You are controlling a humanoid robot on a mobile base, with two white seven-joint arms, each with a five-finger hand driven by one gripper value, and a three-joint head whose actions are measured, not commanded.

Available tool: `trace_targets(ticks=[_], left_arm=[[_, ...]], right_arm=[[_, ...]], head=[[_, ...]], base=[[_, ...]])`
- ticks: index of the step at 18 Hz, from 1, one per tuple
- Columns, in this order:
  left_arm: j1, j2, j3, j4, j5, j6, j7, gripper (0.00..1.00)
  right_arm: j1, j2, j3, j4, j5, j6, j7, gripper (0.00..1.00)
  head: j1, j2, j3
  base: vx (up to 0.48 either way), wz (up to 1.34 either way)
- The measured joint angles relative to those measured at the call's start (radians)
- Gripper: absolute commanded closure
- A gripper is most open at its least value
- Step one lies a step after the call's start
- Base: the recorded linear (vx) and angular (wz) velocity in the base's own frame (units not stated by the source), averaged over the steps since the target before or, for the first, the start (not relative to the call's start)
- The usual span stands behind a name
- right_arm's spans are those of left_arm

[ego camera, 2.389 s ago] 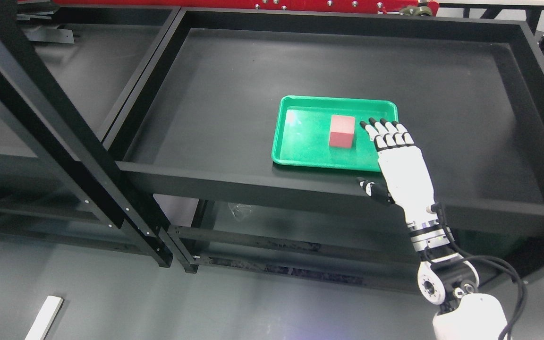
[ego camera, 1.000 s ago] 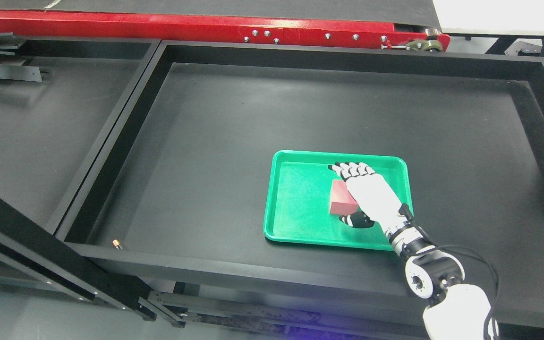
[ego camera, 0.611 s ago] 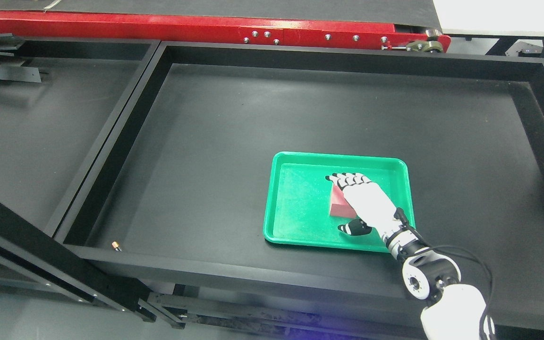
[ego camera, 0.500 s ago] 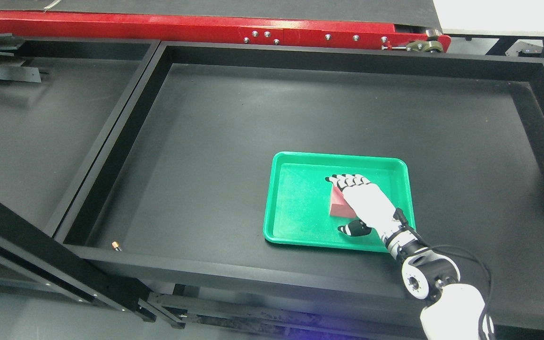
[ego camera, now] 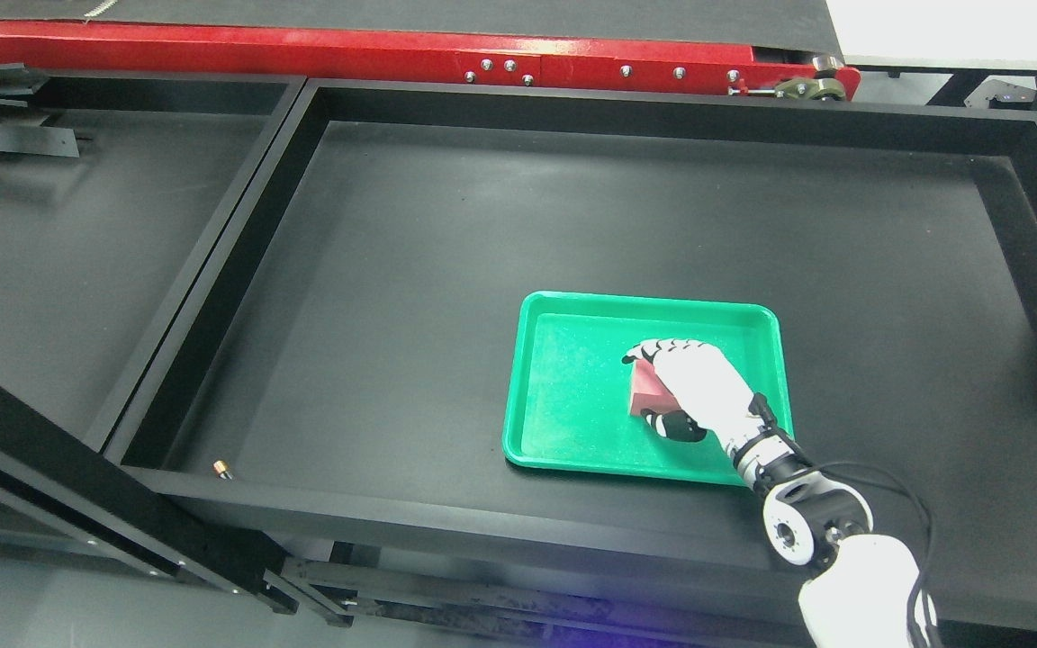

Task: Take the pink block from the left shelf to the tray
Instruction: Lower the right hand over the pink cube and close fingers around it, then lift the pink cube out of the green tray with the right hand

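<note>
The pink block [ego camera: 641,393] sits inside the green tray [ego camera: 563,396] on the black shelf, right of the tray's middle. My right hand [ego camera: 640,387] reaches in from the lower right and covers most of the block. Its four fingers [ego camera: 658,348] curl over the block's far top edge, and the thumb [ego camera: 667,423] presses at the near side, so the hand is shut on the block. Only the block's near face and part of its top show. The left arm is out of view.
The tray lies in a wide black shelf bin with a raised rim [ego camera: 446,508]. A second black bin [ego camera: 77,225] adjoins it on the left. A red beam [ego camera: 392,54] runs along the back, and a small brass piece [ego camera: 224,468] lies in the near left corner.
The camera shifted early on. Over the last second my right hand's fingers curled down over the block and the thumb drew in against its near side.
</note>
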Motion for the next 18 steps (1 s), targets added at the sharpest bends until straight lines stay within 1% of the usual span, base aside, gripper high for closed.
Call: trace_targets(ticks=[4, 9, 12, 16, 18], left_arm=[[0.0, 0.0, 0.0, 0.0, 0.0, 0.0, 0.0, 0.0], [0.0, 0.0, 0.0, 0.0, 0.0, 0.0, 0.0, 0.0], [0.0, 0.0, 0.0, 0.0, 0.0, 0.0, 0.0, 0.0], [0.0, 0.0, 0.0, 0.0, 0.0, 0.0, 0.0, 0.0], [0.0, 0.0, 0.0, 0.0, 0.0, 0.0, 0.0, 0.0]], right_arm=[[-0.003, 0.0, -0.002, 0.008, -0.003, -0.029, 0.002, 0.97], [-0.004, 0.0, -0.014, 0.005, -0.03, -0.054, -0.047, 0.97], [-0.005, 0.0, -0.036, -0.018, -0.072, -0.092, -0.092, 0.97], [-0.005, 0.0, -0.07, -0.059, -0.163, -0.152, -0.122, 0.97], [-0.004, 0.0, -0.088, -0.077, -0.196, -0.166, -0.125, 0.97]], head=[[0.0, 0.0, 0.0], [0.0, 0.0, 0.0], [0.0, 0.0, 0.0], [0.0, 0.0, 0.0], [0.0, 0.0, 0.0]], base=[[0.0, 0.0], [0.0, 0.0], [0.0, 0.0], [0.0, 0.0], [0.0, 0.0]])
